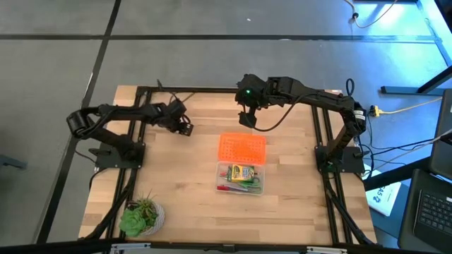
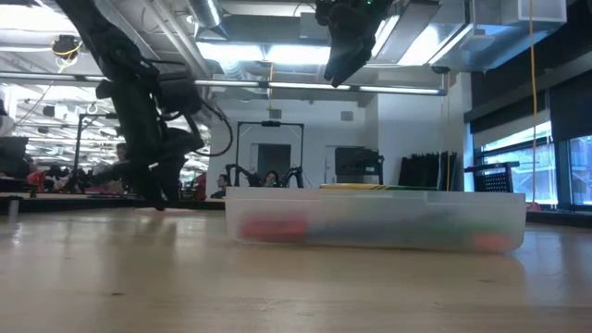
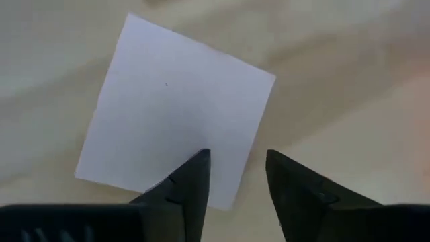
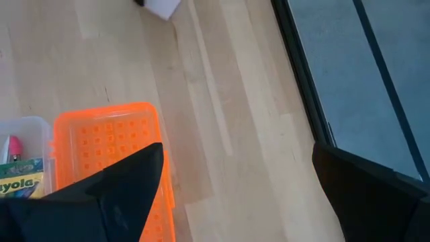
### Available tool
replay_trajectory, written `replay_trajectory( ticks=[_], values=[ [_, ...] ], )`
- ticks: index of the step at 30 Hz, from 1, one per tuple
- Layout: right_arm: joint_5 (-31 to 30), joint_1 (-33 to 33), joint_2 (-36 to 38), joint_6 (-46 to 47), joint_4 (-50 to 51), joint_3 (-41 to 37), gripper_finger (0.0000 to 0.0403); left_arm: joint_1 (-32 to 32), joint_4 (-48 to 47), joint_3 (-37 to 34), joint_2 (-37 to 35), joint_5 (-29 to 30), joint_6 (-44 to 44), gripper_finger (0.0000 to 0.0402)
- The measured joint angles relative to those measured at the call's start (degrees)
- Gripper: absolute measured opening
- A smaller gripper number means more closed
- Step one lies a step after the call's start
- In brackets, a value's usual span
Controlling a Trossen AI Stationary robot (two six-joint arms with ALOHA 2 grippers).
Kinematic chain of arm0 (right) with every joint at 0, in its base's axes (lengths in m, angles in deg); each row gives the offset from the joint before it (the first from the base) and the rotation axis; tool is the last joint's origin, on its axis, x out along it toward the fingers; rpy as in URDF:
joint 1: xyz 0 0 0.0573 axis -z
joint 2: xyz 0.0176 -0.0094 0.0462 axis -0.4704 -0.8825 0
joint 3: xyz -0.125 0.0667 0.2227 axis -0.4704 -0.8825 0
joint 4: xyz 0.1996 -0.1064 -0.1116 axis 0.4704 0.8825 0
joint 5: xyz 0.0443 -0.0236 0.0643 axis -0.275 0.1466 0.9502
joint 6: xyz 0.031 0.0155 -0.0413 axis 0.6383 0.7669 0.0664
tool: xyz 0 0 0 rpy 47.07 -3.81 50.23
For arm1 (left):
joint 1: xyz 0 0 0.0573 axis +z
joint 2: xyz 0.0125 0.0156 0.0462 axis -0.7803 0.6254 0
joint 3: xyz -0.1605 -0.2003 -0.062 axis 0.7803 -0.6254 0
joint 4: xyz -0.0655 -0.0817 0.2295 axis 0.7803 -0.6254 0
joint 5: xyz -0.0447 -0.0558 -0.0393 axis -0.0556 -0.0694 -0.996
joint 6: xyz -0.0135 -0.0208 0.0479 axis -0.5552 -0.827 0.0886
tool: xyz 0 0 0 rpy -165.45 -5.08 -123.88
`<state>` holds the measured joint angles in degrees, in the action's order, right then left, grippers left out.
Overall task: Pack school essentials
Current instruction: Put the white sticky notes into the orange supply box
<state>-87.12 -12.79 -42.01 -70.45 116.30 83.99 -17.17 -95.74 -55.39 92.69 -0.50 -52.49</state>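
Note:
A pale square note pad [image 3: 175, 114] lies flat on the wooden table; one corner of it also shows in the right wrist view [image 4: 161, 7]. My left gripper [image 3: 238, 168] is open and low over the pad's edge, one finger over the pad and one over bare table; it also shows in the high view [image 1: 185, 128] and low view [image 2: 157, 190]. My right gripper [image 1: 247, 117] is open wide and empty, high in the air [image 2: 347, 46] beyond the far side of the orange lid [image 1: 242, 148]. A clear box [image 1: 240, 178] holds the yellow-green crayon box [image 1: 240, 172] and other small items. My left gripper comes at the note pad from above, with one finger [image 3: 191, 181] over the pad's edge [image 3: 222, 195]. I cannot tell whether it touches the pad.
The orange perforated lid lies on the table against the far end of the clear box [image 2: 370, 222]. A green potted plant [image 1: 141, 215] stands at the near left corner. Black frame rails [image 4: 302, 87] run along the table's edges. Bare wood lies between the pad and the lid.

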Motion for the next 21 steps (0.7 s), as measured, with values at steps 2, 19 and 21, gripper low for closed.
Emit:
replay_trajectory(
  ticks=[2, 19, 21],
  values=[
    [0.0, 0.0, 0.0, -0.5, 0.0, 0.0, 0.0381, -2.6, 0.0, 0.0, 0.0, -0.5, -2.1, 0.0142],
    [0.0, 0.0, 0.0, -0.7, 0.6, 0.0, 0.0381, -18.9, 0.5, 5.1, 0.0, 2.6, -5.9, 0.0142],
    [0.0, 0.0, 0.0, -0.7, 0.6, 0.0, 0.0381, -19.5, -3.1, 8.0, 0.0, 5.1, -2.9, 0.0142]
  ],
)
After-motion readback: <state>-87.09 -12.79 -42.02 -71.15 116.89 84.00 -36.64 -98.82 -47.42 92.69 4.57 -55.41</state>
